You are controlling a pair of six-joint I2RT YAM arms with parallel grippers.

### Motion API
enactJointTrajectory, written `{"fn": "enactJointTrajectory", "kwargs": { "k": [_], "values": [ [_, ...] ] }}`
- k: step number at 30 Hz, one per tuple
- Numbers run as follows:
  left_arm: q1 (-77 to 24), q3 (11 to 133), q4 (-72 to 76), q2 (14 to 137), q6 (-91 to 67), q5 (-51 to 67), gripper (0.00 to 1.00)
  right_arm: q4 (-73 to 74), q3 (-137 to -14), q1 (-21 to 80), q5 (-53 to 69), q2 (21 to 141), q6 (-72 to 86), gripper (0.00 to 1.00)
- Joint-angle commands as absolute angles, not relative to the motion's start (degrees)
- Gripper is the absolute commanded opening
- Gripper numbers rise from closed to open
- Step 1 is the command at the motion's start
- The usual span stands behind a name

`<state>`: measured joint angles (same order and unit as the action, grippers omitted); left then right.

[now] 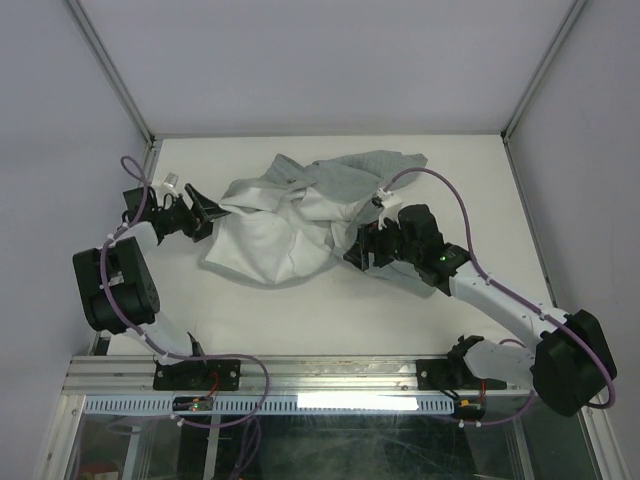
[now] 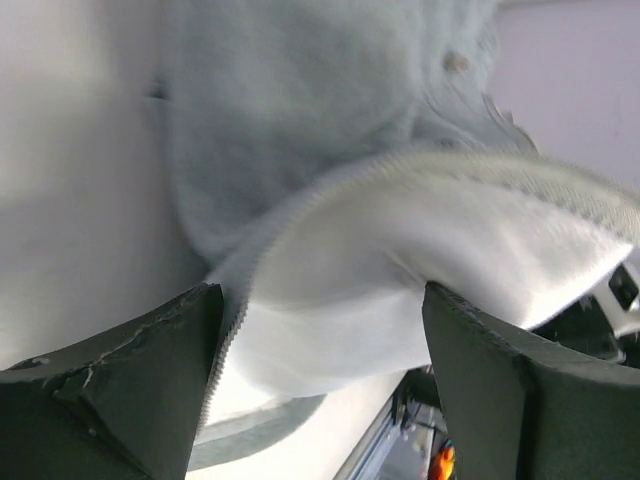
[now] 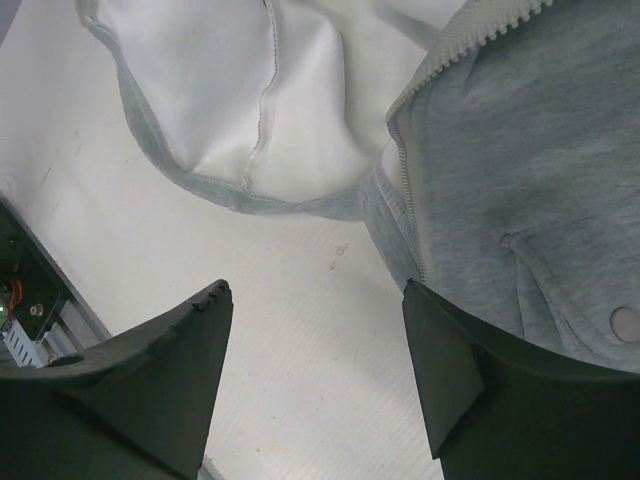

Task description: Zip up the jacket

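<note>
The jacket [image 1: 300, 215] lies rumpled in the middle of the white table, grey outside and white lining both showing. My left gripper [image 1: 205, 210] is at its left edge. In the left wrist view that gripper [image 2: 320, 300] is open, and a fold of white lining [image 2: 400, 280] edged with zipper teeth [image 2: 225, 340] lies between the wide-apart fingers. My right gripper [image 1: 355, 250] is at the jacket's lower right edge. It [image 3: 315, 290] is open over bare table, its right finger [image 3: 460, 370] beside the grey front edge with zipper teeth [image 3: 405, 180]. No zipper pull shows.
A metal rail [image 1: 330, 375] runs along the near table edge by the arm bases. Pale walls and frame posts [image 1: 110, 70] close in the table on three sides. Purple cables [image 1: 440, 185] loop over both arms. A snap button [image 3: 625, 322] sits on the grey fabric.
</note>
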<state>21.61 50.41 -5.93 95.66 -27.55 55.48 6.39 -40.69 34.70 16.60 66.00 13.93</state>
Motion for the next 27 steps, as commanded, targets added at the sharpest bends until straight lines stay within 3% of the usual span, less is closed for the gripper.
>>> {"fn": "enactJointTrajectory", "kwargs": {
  "k": [1, 4, 15, 20, 27],
  "values": [
    [15.5, 48.9, -6.5, 89.5, -26.1, 57.4, 0.75, 2.9, -40.6, 34.7, 17.2, 63.9, 13.7, 0.72],
    [13.6, 48.2, -8.1, 87.1, -25.5, 54.4, 0.53, 2.7, -40.5, 34.7, 17.3, 63.7, 14.1, 0.72],
    [8.0, 48.6, -18.4, 78.9, -20.2, 39.6, 0.0, 1.7, -40.8, 34.9, 16.9, 64.0, 15.3, 0.72],
    [2.7, 49.6, -22.9, 72.4, -21.2, 31.9, 0.0, 2.4, -41.4, 34.8, 15.3, 63.7, 15.3, 0.72],
    [-18.0, 52.6, -27.4, 61.8, -29.5, 21.7, 0.0, 7.8, -42.4, 34.8, 4.6, 61.0, 14.9, 0.74]
  ]
}}
